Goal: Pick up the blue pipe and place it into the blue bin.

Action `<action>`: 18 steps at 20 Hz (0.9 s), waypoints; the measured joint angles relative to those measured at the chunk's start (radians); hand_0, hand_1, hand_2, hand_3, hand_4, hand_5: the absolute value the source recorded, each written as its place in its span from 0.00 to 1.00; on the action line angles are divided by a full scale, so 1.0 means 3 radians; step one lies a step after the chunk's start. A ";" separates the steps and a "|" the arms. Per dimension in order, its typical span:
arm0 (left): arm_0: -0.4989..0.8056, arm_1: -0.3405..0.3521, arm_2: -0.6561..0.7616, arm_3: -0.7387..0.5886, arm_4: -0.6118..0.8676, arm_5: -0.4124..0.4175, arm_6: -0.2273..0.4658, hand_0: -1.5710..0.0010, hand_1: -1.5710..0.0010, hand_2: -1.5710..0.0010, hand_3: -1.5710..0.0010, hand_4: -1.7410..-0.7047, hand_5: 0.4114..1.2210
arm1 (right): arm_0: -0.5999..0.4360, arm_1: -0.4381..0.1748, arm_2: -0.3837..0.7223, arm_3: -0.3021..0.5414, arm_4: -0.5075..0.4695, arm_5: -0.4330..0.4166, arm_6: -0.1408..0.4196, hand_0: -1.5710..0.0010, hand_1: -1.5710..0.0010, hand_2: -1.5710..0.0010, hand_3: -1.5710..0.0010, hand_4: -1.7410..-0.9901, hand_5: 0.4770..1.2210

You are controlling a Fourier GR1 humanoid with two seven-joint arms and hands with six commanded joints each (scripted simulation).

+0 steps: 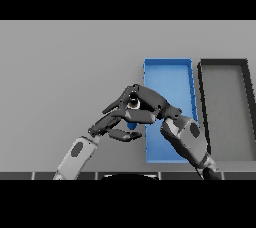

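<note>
1. A blue bin (pixel 170 74), long and narrow, lay on the grey table (pixel 65 72) right of the frame's middle, running from mid-height down toward the lower edge.
2. A dark grey bin (pixel 225 72) of similar shape lay just beside it on the right, reaching the frame's right edge.
3. The right hand (pixel 150 103) came in from the lower right, its forearm crossing the lower part of the blue bin, and sat over the bin's left wall near the centre of the frame.
4. Its fingers were curled closed, and a pale round opening with a dark middle showed at the knuckle end, just left of the bin wall.
5. A small patch of blue, seemingly the blue pipe (pixel 132 125), showed below those curled fingers; I could not tell for certain that the fingers gripped it, as most of it was hidden.
6. The left hand (pixel 111 122) rose from the lower left and met the right hand at the frame's centre.
7. Its fingers were straight and spread loosely, some lying against the right hand's fingers, the thumb stretched out below the blue patch.
</note>
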 measured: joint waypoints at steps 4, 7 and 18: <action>0.0051 0.0007 -0.0051 -0.0074 -0.0043 0.0013 0.0004 1.00 1.00 1.00 1.00 0.79 0.09 | -0.0709 -0.0294 -0.0376 0.0194 -0.0289 -0.0076 -0.0056 0.00 0.00 0.00 0.00 0.33 1.00; 0.0022 0.0021 -0.0034 -0.0090 -0.0056 0.0027 0.0024 1.00 1.00 1.00 1.00 0.81 0.09 | -0.1009 -0.0580 -0.0695 0.0444 -0.0242 -0.0388 -0.0064 0.00 0.00 0.00 0.00 0.33 1.00; 0.0010 0.0080 0.0024 -0.0054 -0.0066 0.0032 0.0023 1.00 1.00 1.00 1.00 0.83 0.09 | -0.0028 -0.1079 -0.1103 0.1126 0.0037 -0.0569 -0.0016 0.00 0.00 0.00 0.00 0.32 1.00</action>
